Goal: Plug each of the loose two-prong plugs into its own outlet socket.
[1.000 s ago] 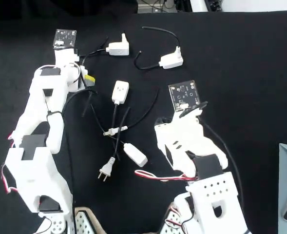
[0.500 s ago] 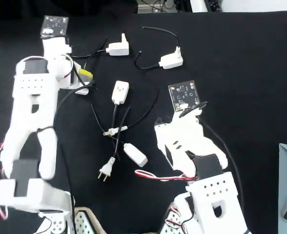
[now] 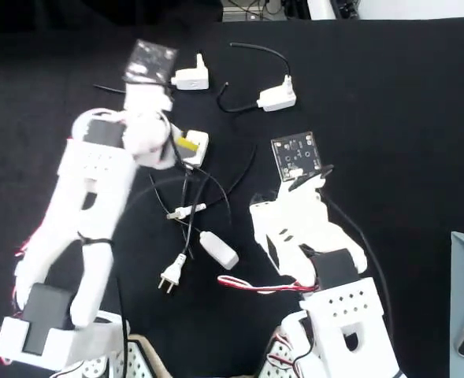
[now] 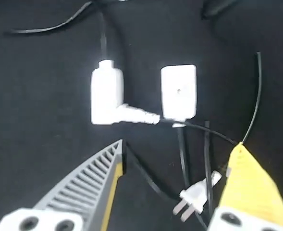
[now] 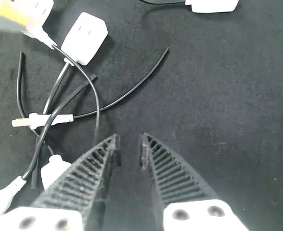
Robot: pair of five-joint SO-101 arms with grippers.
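- Hovering over the cord tangle, the left gripper (image 4: 178, 144) has its grey and yellow fingers spread wide with nothing between them.
- The square outlet socket (image 4: 178, 91) lies just beyond the fingertips. Its slots are blurred in the left wrist view, but the right wrist view shows two. In the high view the yellow finger covers part of it.
- The white block socket (image 4: 106, 96) sits beside it on the grey finger's side. Its cord runs away from the gripper.
- The white plug body (image 4: 136, 114) meets the block's near corner. Its prongs are hidden, so I can't tell whether it is seated or only touching.
- The loose two-prong plug (image 4: 194, 197) lies on the table just beside the yellow finger, with its prongs bare.
- The right gripper (image 5: 128, 136) has its dark fingers slightly parted, holding nothing, over bare black cloth (image 5: 218, 96). The tangle is ahead of it, toward the left arm.
- The second two-prong plug (image 3: 168, 277) and the oblong white piece (image 3: 218, 250) lie behind the left gripper, toward the arm bases. Only the plug is cut off at the frame edge in the right wrist view.
- The first corded fitting (image 3: 191, 77) lies beyond the left gripper, and the second corded fitting (image 3: 277, 96) lies beyond the right gripper. Their faces are too small to read.
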